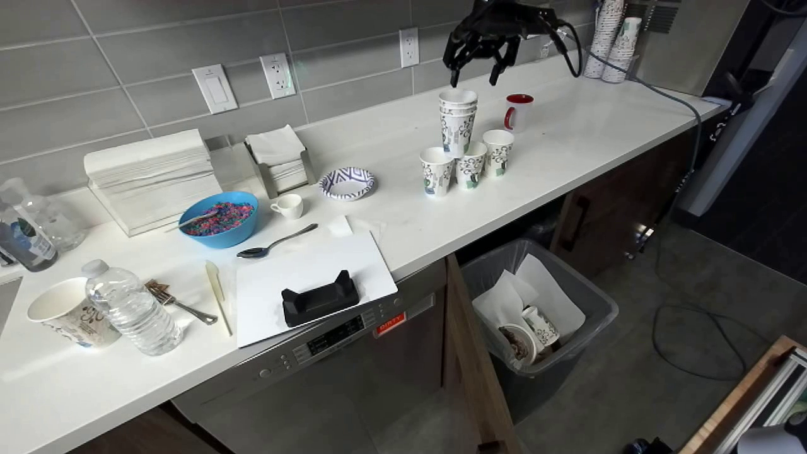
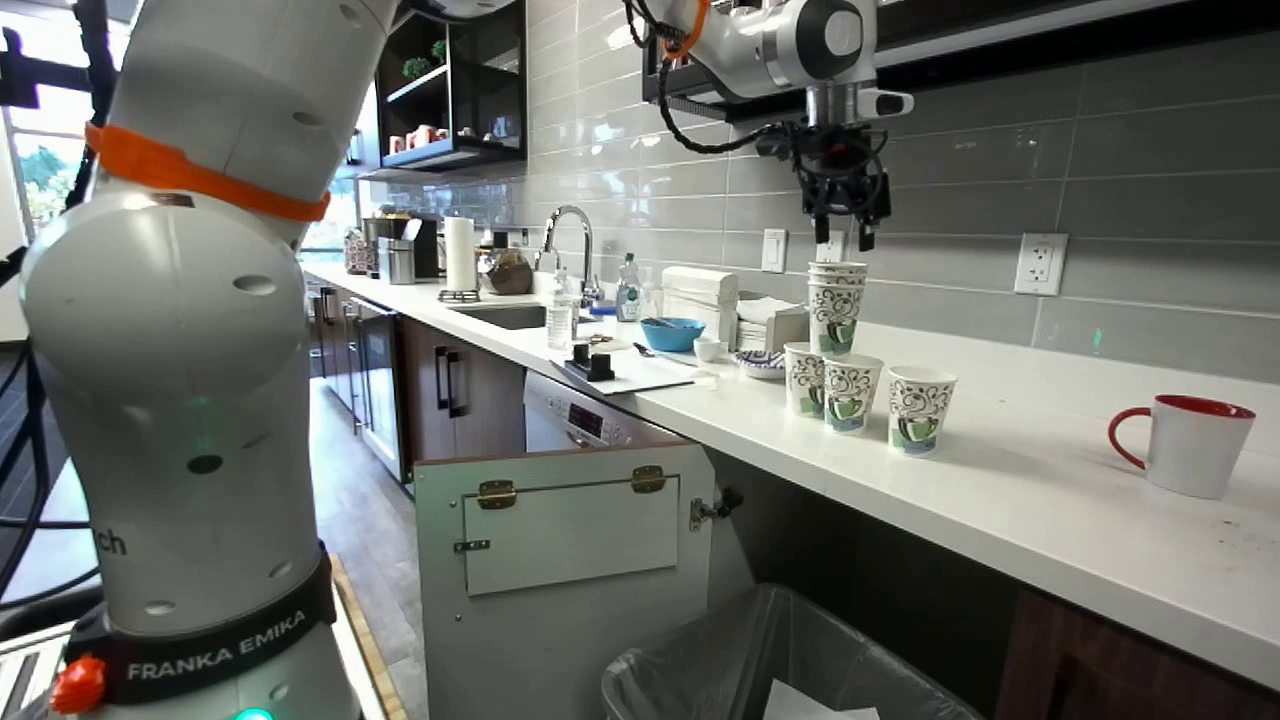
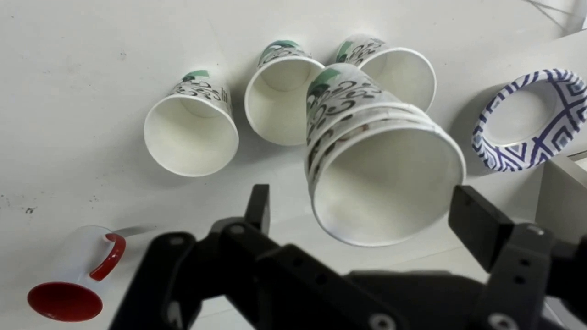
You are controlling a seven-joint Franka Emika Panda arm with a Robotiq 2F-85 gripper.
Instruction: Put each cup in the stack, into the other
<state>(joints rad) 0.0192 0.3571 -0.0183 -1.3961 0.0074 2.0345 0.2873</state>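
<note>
Gripper [image 1: 473, 81], jaws standing apart, holding nothing, is hanging just above the nested stack [image 1: 458, 126]; stack (three rims showing) is apparently resting across two upright cups [image 2: 853, 398], a single cup [image 2: 919, 412] standing just beside. Step in hand is seemingly taking up that stack; next move is calling, probably, for centred lowering and gentle closing.
</note>
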